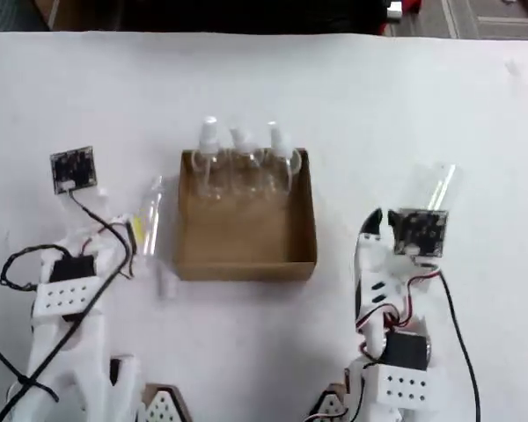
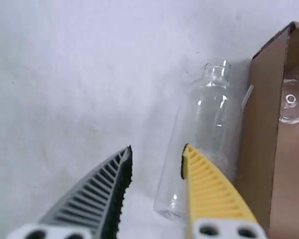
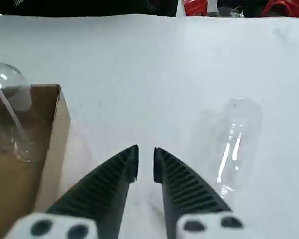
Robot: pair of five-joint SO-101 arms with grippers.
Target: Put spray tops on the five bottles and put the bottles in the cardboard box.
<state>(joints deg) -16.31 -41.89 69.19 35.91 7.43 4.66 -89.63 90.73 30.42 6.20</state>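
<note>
High view: a cardboard box point(image 1: 246, 262) sits mid-table point(image 1: 378, 97); 3 capped bottles point(image 1: 242, 156) stand in a row against its far wall; the left bottle point(image 1: 151, 211) lies uncapped just beside the box's left wall, with the left gripper point(image 1: 132, 230) at it; the right bottle point(image 1: 436, 186) lies well right of the box, just past the right gripper point(image 1: 374, 227); a small white piece point(image 1: 167, 283) rests near the box's near left corner.

Left wrist view: the left gripper point(image 2: 157, 155) is spread wide with the left bottle's base showing between its jaws; the left bottle point(image 2: 209, 114), open-necked, lies partly under the yellow finger, beside the cardboard box point(image 2: 266, 129).

Right wrist view: the right gripper point(image 3: 145, 155) shows only a narrow slit and grips nothing; the right bottle point(image 3: 237, 134) lies off to one side, apart from it; the cardboard box point(image 3: 55, 139) is on the other side, capped bottles point(image 3: 10, 114) inside.
</note>
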